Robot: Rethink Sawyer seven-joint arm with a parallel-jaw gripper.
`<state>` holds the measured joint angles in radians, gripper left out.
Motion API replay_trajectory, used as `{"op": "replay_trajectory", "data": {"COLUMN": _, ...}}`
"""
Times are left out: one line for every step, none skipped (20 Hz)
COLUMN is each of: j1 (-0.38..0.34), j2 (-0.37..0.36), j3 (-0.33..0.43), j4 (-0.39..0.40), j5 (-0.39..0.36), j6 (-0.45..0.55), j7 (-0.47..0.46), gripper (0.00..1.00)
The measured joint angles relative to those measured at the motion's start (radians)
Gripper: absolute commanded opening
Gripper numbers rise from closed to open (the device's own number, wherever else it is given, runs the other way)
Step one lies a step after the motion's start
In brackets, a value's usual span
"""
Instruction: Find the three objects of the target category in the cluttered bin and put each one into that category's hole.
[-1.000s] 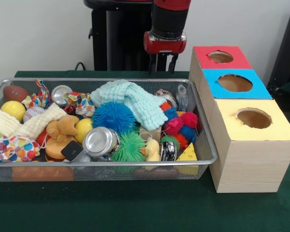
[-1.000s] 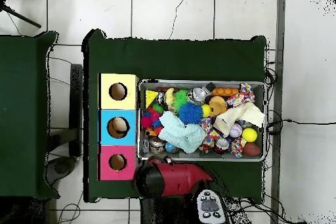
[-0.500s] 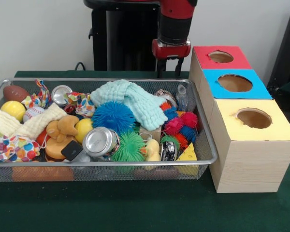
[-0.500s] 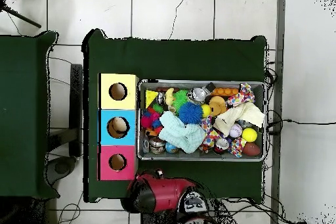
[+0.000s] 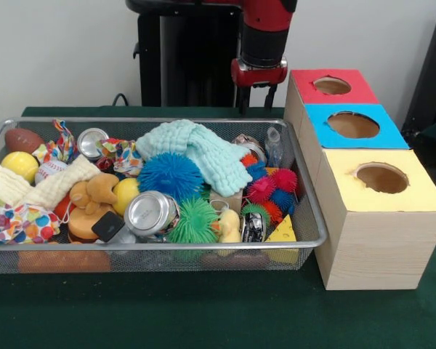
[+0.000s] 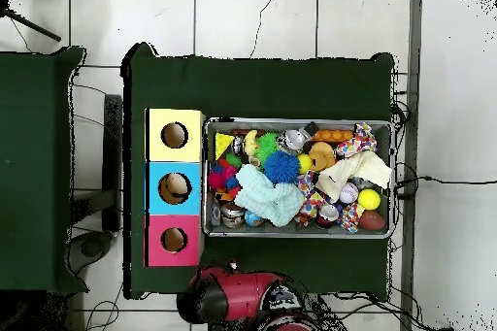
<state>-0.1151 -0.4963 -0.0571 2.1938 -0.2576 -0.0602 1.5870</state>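
I find the bin (image 5: 305, 240) full: a can (image 5: 150, 213), spiky balls (image 5: 173, 174) and a cloth (image 5: 203, 151) all lie inside. The gripper (image 5: 256, 98) hangs behind its far rim, empty; I cannot tell its finger spacing. The boxes' holes (image 5: 381, 177) show nothing clearly deposited. I judge sorting not begun.

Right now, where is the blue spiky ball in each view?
Front view: the blue spiky ball sits mid-bin, just under the mint green cloth.
Overhead view: the blue spiky ball is in the middle of the bin, above the same cloth.
Shared landmark: the mint green cloth touching it.
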Motion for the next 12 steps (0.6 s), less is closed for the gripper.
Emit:
{"op": "replay_trajectory", "data": {"j1": 0.0, "j2": -0.012, "j3": 0.0, "j4": 0.008, "j5": 0.005, "j6": 0.009, "j7": 0.0, "gripper": 1.0}}
{"op": "replay_trajectory", "data": {"j1": 0.0, "j2": -0.018, "j3": 0.0, "j4": 0.011, "j5": 0.006, "j6": 0.015, "j7": 0.0, "gripper": 1.0}}
{"op": "replay_trajectory", "data": {"j1": 0.0, "j2": -0.024, "j3": 0.0, "j4": 0.013, "j5": 0.007, "j6": 0.021, "j7": 0.0, "gripper": 1.0}}
{"op": "replay_trajectory", "data": {"j1": 0.0, "j2": -0.045, "j3": 0.0, "j4": 0.016, "j5": 0.012, "j6": 0.046, "j7": 0.0, "gripper": 1.0}}
{"op": "replay_trajectory", "data": {"j1": 0.001, "j2": -0.057, "j3": 0.0, "j4": 0.016, "j5": 0.014, "j6": 0.061, "j7": 0.0, "gripper": 1.0}}
{"op": "replay_trajectory", "data": {"j1": 0.002, "j2": -0.066, "j3": 0.0, "j4": 0.016, "j5": 0.016, "j6": 0.074, "j7": 0.0, "gripper": 1.0}}
{"op": "replay_trajectory", "data": {"j1": 0.004, "j2": -0.086, "j3": 0.0, "j4": 0.016, "j5": 0.021, "j6": 0.104, "j7": 0.0, "gripper": 1.0}}
{"op": "replay_trajectory", "data": {"j1": 0.006, "j2": -0.099, "j3": 0.0, "j4": 0.016, "j5": 0.024, "j6": 0.125, "j7": 0.0, "gripper": 1.0}}
{"op": "replay_trajectory", "data": {"j1": 0.008, "j2": -0.113, "j3": 0.0, "j4": 0.016, "j5": 0.027, "j6": 0.147, "j7": 0.0, "gripper": 1.0}}
{"op": "replay_trajectory", "data": {"j1": 0.016, "j2": -0.146, "j3": -0.001, "j4": 0.016, "j5": 0.034, "j6": 0.2, "j7": 0.0, "gripper": 1.0}}
{"op": "replay_trajectory", "data": {"j1": 0.02, "j2": -0.16, "j3": -0.001, "j4": 0.016, "j5": 0.037, "j6": 0.224, "j7": 0.0, "gripper": 1.0}}
{"op": "replay_trajectory", "data": {"j1": 0.023, "j2": -0.167, "j3": -0.001, "j4": 0.016, "j5": 0.038, "j6": 0.235, "j7": 0.0, "gripper": 1.0}}
